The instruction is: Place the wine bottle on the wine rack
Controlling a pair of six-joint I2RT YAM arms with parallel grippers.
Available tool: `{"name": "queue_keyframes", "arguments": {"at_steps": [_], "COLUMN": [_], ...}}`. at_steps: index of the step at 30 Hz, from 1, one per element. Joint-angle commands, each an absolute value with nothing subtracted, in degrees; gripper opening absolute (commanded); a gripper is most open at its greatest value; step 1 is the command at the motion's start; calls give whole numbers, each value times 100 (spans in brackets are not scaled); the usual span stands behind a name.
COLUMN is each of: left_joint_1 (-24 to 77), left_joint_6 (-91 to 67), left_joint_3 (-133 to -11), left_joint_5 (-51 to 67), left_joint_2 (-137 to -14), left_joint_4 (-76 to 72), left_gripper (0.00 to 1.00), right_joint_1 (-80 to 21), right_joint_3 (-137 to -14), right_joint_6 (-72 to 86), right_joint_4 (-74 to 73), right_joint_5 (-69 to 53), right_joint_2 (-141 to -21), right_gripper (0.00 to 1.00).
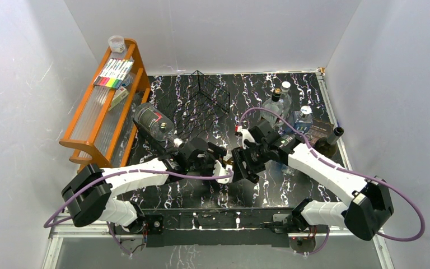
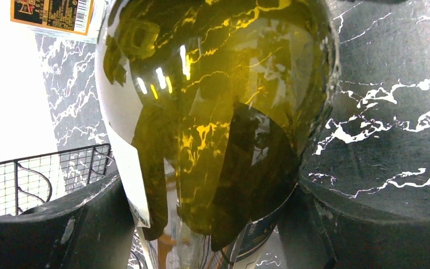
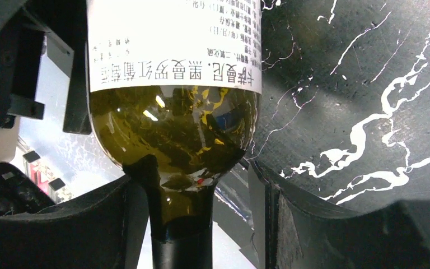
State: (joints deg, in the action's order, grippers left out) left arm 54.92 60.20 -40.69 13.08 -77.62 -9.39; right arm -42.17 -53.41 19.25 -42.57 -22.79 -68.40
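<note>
The wine bottle [image 2: 213,84] is olive-green glass with a white label. Its body fills the left wrist view, and my left gripper [image 2: 210,190] is shut on it, both fingers against the glass. In the right wrist view the wine bottle's [image 3: 173,129] dark-capped neck lies inside my right gripper [image 3: 196,179], which is open: the neck rests against the left finger, with a gap to the right finger [image 3: 269,207]. From above, the left gripper [image 1: 218,162] and right gripper [image 1: 241,162] meet mid-table and hide most of the bottle. The black wire wine rack [image 1: 210,98] stands behind them, and its grid panel [image 2: 33,179] shows in the left wrist view.
An orange wooden shelf unit [image 1: 98,120] with markers [image 1: 113,73] and a jar [image 1: 116,43] stands at the left. A clear bottle [image 1: 154,124] leans beside it. Four more bottles [image 1: 274,106] [image 1: 302,117] [image 1: 330,140] stand at the back right. White walls close three sides.
</note>
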Motion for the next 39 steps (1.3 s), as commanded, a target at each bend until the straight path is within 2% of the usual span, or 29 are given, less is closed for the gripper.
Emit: {"name": "queue_keyframes", "arguments": {"at_steps": [1,5,9,11,13,18,25,26,27,28,36,37,38,39], "left_joint_1": [5529,5535,5529,5531,5533,5520,5511,5516,5514,5513,5486,5493,5483,5485], "left_joint_6": [6186,6074,5834,5664,5482,5115,4406,4328,4283,4242,3792,3441,2631,2363], "left_joint_3": [-4403,-4467,-4552,-4565,-4576,-4574,-4620,-4626,-4603,-4571,-4308,-4298,-4451,-4647], "left_joint_5": [1408,1376,1311,1274,1272,1402,1437,1387,1374,1345,1030,860,18,-262], "left_joint_2": [-7618,-7621,-7688,-7682,-7690,-7684,-7649,-7654,-7647,-7627,-6896,-6462,-5998,-5790], "left_joint_4": [-1394,-1307,-1242,-1277,-1308,-1288,-800,-713,-658,-636,-635,-665,-993,-970], "left_gripper": [23,24,24,26,28,35,70,77,95,98,98,98,98,98], "right_joint_1": [-4289,-4320,-4404,-4406,-4413,-4419,-4421,-4415,-4417,-4413,-4417,-4415,-4420,-4414], "right_joint_3": [-5479,-5508,-5467,-5414,-5370,-5297,-5152,-5135,-5112,-5092,-4977,-4929,-4881,-4848], "right_joint_6": [1806,1807,1775,1781,1774,1775,1800,1800,1796,1796,1864,1886,1980,2031], "right_joint_4": [-4025,-3891,-3765,-3705,-3692,-3717,-3677,-3657,-3638,-3634,-3705,-3683,-3544,-3401], "right_joint_5": [-2061,-1992,-1873,-1798,-1753,-1610,-1416,-1411,-1407,-1404,-1226,-1253,-1244,-1295], "right_joint_2": [-7071,-7237,-7293,-7275,-7269,-7187,-6712,-6624,-6540,-6464,-5842,-5708,-5652,-5651], "right_gripper": [70,67,58,50,37,0,0,0,0,0,0,0,0,0]}}
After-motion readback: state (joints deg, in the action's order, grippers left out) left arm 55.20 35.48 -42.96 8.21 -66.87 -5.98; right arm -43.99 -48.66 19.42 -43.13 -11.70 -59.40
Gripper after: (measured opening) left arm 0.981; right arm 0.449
